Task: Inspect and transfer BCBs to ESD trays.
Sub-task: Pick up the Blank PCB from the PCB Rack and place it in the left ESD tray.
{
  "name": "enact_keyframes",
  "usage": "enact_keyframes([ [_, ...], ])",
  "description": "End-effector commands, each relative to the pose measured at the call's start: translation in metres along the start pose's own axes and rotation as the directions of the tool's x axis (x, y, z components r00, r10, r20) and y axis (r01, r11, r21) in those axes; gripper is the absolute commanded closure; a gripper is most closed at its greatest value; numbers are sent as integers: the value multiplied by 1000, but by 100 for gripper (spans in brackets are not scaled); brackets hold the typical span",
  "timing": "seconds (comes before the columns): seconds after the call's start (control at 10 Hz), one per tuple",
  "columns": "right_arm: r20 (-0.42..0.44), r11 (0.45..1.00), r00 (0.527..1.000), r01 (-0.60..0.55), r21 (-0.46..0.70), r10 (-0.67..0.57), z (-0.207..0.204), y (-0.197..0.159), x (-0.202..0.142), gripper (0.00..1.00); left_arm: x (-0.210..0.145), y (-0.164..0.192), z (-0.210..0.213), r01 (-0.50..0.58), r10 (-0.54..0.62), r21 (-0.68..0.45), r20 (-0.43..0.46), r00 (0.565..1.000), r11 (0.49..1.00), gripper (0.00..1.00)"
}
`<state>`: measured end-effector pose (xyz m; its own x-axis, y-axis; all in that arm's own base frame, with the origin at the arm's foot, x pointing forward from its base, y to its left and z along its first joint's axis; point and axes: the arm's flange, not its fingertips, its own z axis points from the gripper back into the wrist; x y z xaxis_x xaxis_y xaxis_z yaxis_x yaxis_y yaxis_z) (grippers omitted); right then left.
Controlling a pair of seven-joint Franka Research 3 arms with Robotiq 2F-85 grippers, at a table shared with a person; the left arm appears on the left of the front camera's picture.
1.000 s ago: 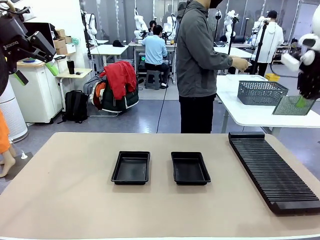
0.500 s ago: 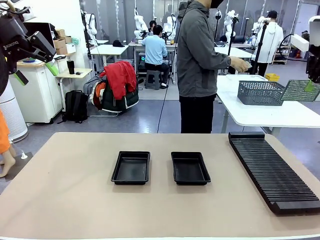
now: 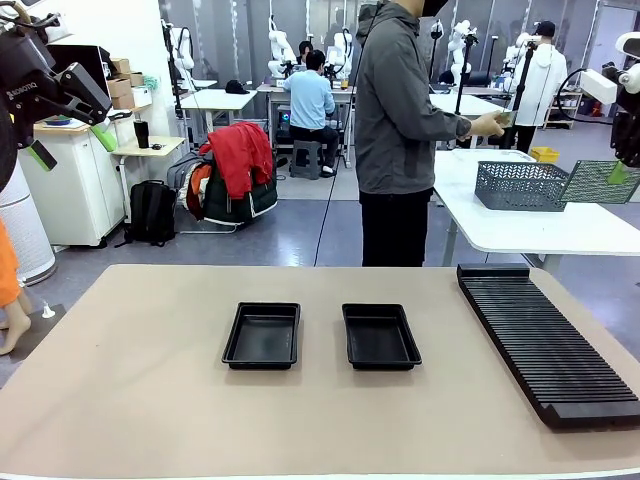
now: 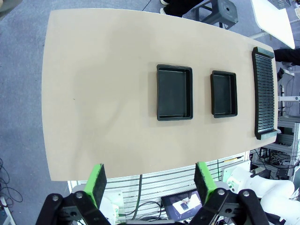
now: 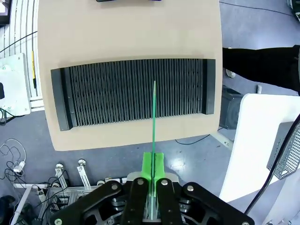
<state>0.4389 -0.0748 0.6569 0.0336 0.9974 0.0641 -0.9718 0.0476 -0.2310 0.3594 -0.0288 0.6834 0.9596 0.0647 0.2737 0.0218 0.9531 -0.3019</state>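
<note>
Surface [image 3: 150,400] carries the slotted rack [image 3: 545,340] and two empty ESD trays [image 3: 233,340] — waiting for boards. Right hand [image 5: 153,164] grips one BCB [image 3: 598,182] high over the rack, likely for inspection; left hand [image 4: 150,179] hangs released — unneeded.

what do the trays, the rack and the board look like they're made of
Trays: black plastic by the look, semi-gloss, with moulded flared rims. Rack: likely matte black plastic, finely ribbed. Board: thin, rigid, green-grey sheet with a fine grid pattern; edge-on it is a straight green line, so probably circuit-board laminate.
</note>
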Motion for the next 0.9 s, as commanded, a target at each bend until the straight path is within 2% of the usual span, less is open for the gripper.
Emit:
enact_keyframes([
  [0.0, -1, 1000, 1000, 1, 1, -1, -1, 3, 0, 100, 1, 1, 0, -2, 2, -3, 3, 1000, 1000, 0],
  [0.7, 0, 1000, 1000, -1, 0, 1, 0, 0, 0, 98, 1, 1, 0, -2, 2, -3, 3, 1000, 1000, 0],
  [0.8, 16, 998, 998, 67, 10, -67, 0, -4, 10, 98, 1, 1, 0, -2, 2, -3, 3, 1000, 1000, 0],
])
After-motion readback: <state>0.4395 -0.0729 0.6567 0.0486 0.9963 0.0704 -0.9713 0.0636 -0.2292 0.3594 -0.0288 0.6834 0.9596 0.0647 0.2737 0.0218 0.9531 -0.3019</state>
